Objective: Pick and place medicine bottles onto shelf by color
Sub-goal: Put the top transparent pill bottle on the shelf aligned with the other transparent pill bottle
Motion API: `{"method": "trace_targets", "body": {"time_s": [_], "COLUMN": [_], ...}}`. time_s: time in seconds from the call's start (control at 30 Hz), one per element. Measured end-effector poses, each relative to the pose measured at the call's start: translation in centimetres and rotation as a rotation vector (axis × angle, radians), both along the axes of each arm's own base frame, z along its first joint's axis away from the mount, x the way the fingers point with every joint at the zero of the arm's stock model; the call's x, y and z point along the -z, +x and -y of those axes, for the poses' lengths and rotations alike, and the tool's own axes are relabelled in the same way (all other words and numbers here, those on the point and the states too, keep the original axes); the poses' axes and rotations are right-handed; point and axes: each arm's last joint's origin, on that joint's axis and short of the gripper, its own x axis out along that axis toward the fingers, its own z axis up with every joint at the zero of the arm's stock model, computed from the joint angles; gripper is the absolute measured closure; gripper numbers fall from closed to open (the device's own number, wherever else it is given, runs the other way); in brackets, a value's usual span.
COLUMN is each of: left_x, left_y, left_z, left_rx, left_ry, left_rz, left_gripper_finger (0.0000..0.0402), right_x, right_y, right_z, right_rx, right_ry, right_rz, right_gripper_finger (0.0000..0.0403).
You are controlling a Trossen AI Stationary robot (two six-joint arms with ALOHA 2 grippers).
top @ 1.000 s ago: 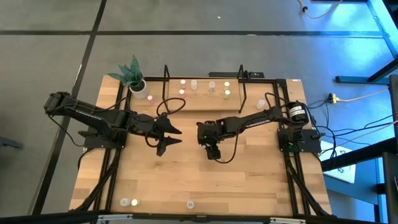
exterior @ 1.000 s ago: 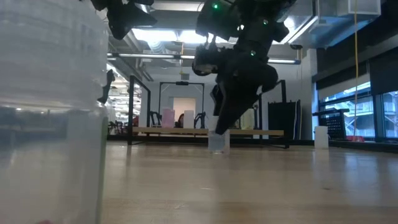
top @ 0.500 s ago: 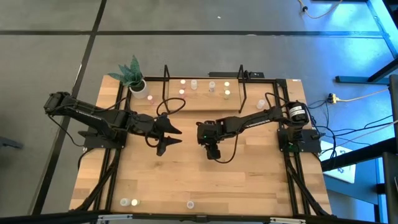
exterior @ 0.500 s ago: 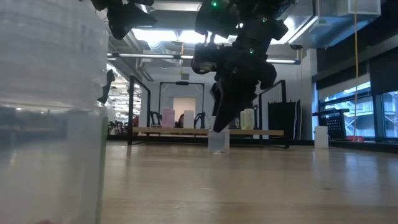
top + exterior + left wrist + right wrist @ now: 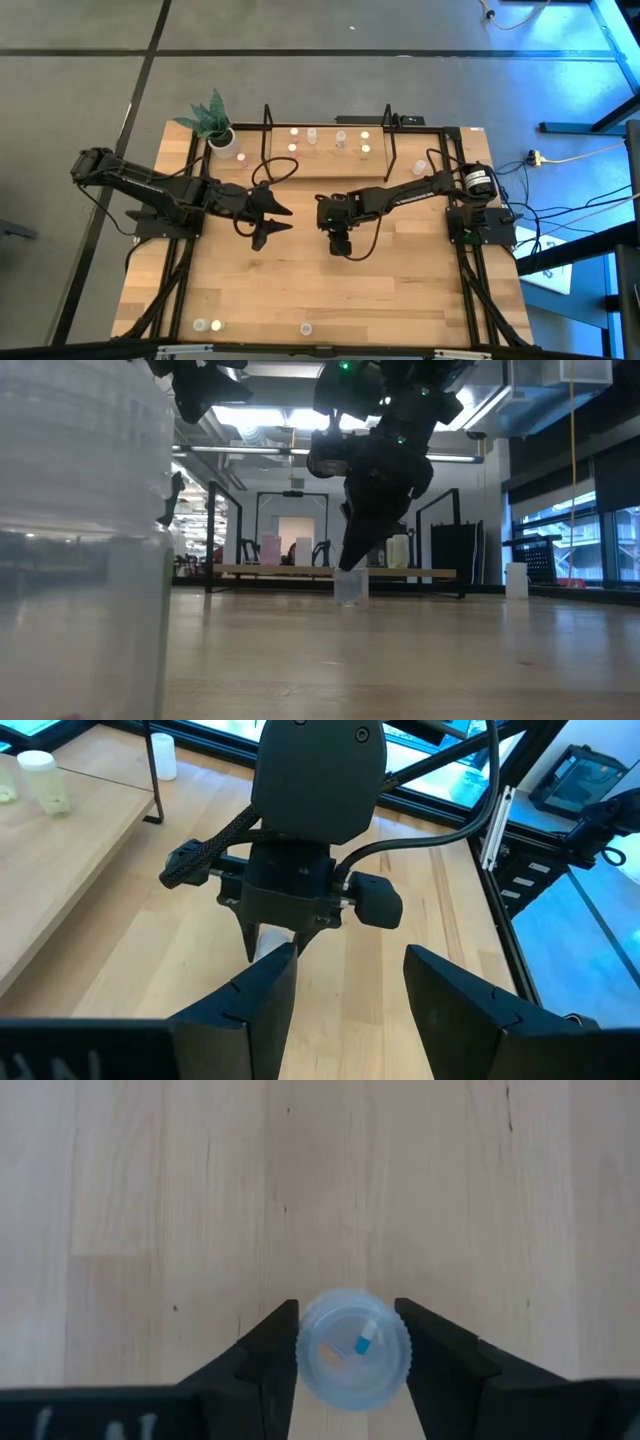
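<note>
While my right pincer (image 5: 347, 1348) pinches the bottle (image 5: 353, 1348) mid-table (image 5: 400, 280) | left pincer (image 5: 270, 222) spread, waiting | risk: round bottle slips and tips when I lift.

you have one small clear bottle (image 5: 353, 1349) standing upright mid-table, a blue-and-white capsule visible through its top, pinched between the right gripper (image 5: 347, 1342) fingers. several bottles (image 5: 340, 138) stand in a loose row on the shelf (image 5: 327, 151) at the far edge. three more bottles (image 5: 208, 325) wait along the near edge, well apart from the shelf.
</note>
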Motion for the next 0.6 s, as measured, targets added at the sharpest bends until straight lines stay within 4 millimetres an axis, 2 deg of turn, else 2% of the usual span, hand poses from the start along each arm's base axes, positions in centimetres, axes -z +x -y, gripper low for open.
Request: {"method": "trace_targets", "body": {"time_s": [0.2,0.6], "left_x": [0.01,0.01], "left_y": [0.00,0.00], "left_z": [0.00,0.00], "left_rx": [0.002,0.002], "left_ry": [0.004,0.005], "left_rz": [0.000,-0.001], "left_gripper_finger": [0.0221,0.0221], "right_x": [0.00,-0.11], "right_y": [0.01,0.26], "right_z": [0.00,0.06], "right_rx": [0.016,0.097], "right_ry": [0.008,0.022], "right_rz": [0.000,0.027], "right_gripper_finger": [0.0256,0.0248]}}
